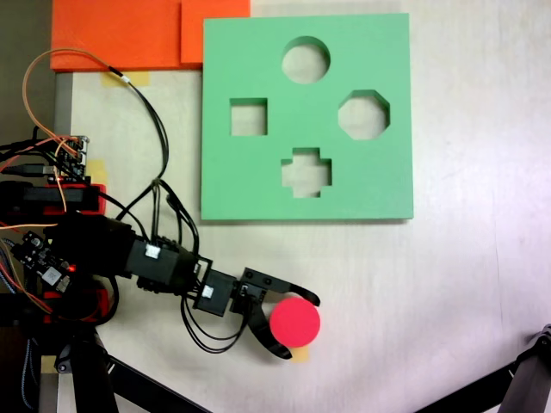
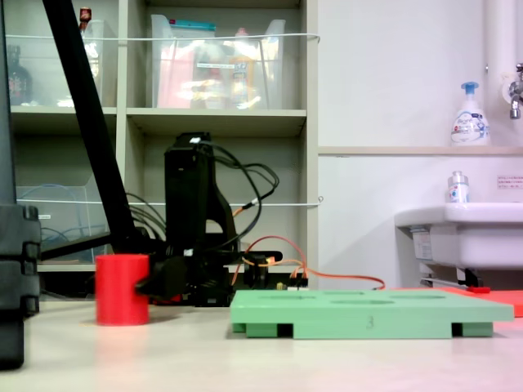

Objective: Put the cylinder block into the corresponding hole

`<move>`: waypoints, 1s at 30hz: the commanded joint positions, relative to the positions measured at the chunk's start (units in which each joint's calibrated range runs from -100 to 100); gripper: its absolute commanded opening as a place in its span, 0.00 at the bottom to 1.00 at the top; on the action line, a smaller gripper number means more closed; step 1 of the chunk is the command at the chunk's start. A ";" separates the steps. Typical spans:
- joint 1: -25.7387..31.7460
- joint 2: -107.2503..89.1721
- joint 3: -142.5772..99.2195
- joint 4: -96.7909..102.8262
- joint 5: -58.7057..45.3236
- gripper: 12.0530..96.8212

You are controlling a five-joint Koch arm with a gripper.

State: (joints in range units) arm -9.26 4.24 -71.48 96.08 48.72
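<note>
My black gripper [image 1: 297,328] is spread around the short bright red foam cylinder block [image 1: 294,322], one finger on each side; I cannot tell if they press it yet. The block stands upright on the pale table [image 1: 465,284], long axis vertical, flat round top up [image 2: 122,288]. Nothing placed so far. The circular cut-out [image 1: 306,59] in the square green foam board [image 1: 258,185] lies well beyond my fingertips: lift, carry and drop remain.
</note>
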 commanded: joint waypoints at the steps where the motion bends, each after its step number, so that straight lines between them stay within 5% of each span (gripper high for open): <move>1: 1.61 -10.25 -2.89 3.92 0.34 0.12; 10: 9.38 -45.58 -8.08 2.38 0.24 0.12; 14: 14.21 -61.36 0.20 -16.40 -1.22 0.12; 30: 29.30 -39.16 32.80 -39.90 -3.52 0.15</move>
State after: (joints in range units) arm 19.02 -36.39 -43.95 55.36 45.84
